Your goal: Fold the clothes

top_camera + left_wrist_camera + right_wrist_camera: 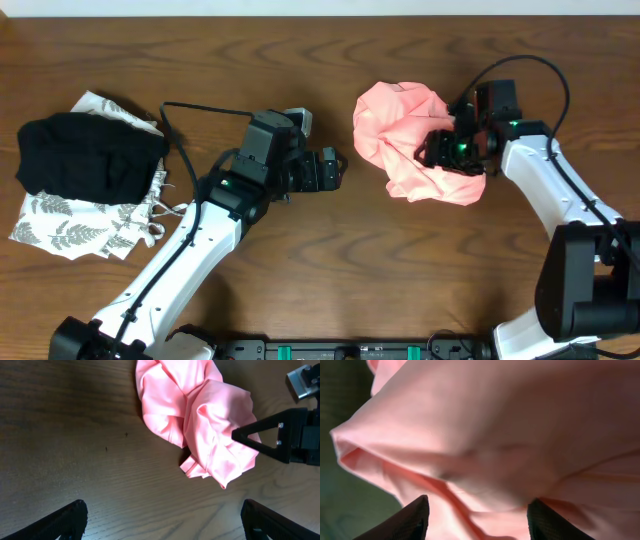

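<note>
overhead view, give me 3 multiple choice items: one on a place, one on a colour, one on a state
1. Where does the black garment lie? A at the far right; B on the white leaf-print garment, at the left; C in the middle.
2. What colour is the crumpled T-shirt? A salmon pink; B blue; C green.
3. How does the left gripper stand? A shut on the T-shirt; B shut on the black garment; C wide open, empty.
Answers: 1 B, black cloth covers part of the leaf print. 2 A, pink in every view. 3 C, its fingers stand far apart, nothing between.
</note>
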